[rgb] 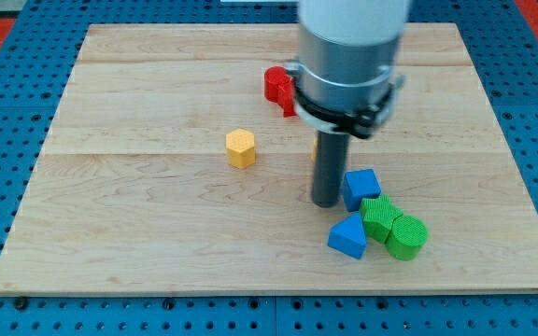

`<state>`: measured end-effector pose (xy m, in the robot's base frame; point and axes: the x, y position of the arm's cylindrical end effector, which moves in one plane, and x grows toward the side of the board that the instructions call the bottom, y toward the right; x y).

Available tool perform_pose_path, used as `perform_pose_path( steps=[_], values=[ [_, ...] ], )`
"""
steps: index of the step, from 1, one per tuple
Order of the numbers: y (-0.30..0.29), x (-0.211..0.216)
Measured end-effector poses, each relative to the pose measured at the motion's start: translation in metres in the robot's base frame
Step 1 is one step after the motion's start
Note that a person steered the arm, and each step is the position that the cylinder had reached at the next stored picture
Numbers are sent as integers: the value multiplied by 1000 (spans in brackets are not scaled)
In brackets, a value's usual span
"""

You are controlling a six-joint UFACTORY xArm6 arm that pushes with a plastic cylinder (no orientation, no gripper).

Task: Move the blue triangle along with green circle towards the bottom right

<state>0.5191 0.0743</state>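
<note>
The blue triangle (347, 237) lies on the wooden board near the view's bottom right. The green circle (406, 236) sits to its right, with another green block (378, 217) wedged between them and touching both. A blue block (361, 188) stands just above the green pair. My tip (325, 202) rests on the board right next to the blue block's left side, a little above and left of the blue triangle.
A yellow hexagon (241, 148) sits left of centre. A red block (278, 87) lies near the top, partly behind the arm. A sliver of an orange block (314, 149) shows behind the rod. The board's bottom edge (278, 291) runs close below the blue triangle.
</note>
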Motion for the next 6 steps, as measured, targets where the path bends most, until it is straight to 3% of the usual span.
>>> perform_pose_path(
  steps=[1, 2, 3, 4, 5, 6],
  values=[
    [28, 10],
    [12, 6],
    [-63, 6],
    [-29, 46],
    [45, 50],
    [62, 49]
  ],
)
